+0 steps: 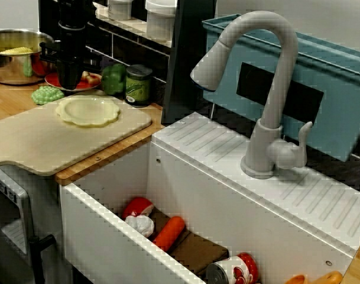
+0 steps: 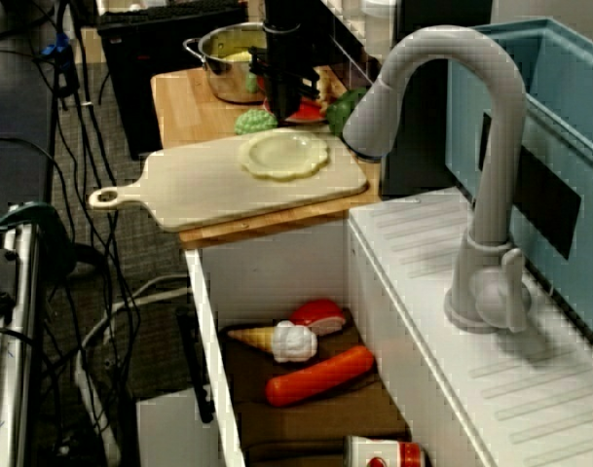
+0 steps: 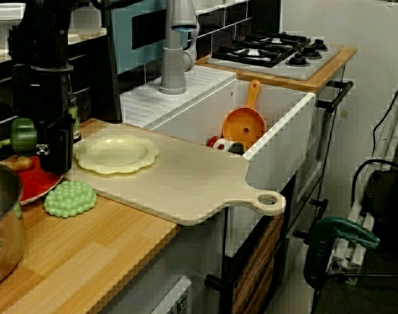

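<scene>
faucet (image 1: 268, 89) behind sink (image 1: 227, 201) | carrot (image 1: 168, 232), ice-cream cone (image 2: 277, 341), orange strainer (image 3: 243, 125) in sink | cutting board (image 1: 26, 136) beside sink | stove (image 3: 277, 49) beyond

Gripper (image 1: 69, 83): hangs over the plate (image 1: 79, 86) at the back of the counter (image 3: 87, 255). Scalloped dish (image 1: 87, 110): lies on the cutting board (image 1: 26, 142), just before that plate. Toy grapes (image 1: 46, 94): rest on the counter beside the board's rear edge, left of the dish in the view across the sink. Pot (image 1: 8, 68): stands further left. Pepper (image 1: 113, 78) and tin (image 1: 138, 84): stand right of the plate. Sink (image 1: 109, 236): sits right of the board, with the carrot (image 1: 169, 232) and ice-cream cone (image 2: 277, 339) inside. Faucet (image 1: 268, 118): rises behind it.
</scene>
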Available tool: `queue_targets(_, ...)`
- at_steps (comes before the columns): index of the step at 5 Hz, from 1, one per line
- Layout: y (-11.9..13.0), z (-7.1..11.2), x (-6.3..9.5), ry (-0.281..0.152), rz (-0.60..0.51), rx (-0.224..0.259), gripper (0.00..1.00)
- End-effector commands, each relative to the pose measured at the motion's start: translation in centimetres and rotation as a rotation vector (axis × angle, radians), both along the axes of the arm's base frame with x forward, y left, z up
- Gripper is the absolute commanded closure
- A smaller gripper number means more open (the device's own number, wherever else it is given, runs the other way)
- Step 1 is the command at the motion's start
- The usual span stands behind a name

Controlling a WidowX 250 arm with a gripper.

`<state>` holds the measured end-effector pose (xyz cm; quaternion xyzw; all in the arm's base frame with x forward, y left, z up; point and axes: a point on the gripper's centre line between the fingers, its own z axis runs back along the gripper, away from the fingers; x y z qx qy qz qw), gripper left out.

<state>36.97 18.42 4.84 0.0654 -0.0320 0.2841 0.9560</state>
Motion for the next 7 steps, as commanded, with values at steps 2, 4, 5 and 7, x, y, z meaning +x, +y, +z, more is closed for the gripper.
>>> queue_targets(2,0.3,2.5,0.4,-0.039,0.028,0.001,1.00)
queue_targets(4,0.1,1.6,-0.1,-0.032,0.050,0.000,1.00)
queue_targets(5,-0.2,1.1,-0.6,-0.034,0.057,-0.006,1.00)
queue_targets(7,-1.0,0.6,-1.0,-0.021,0.056,-0.017,1.00)
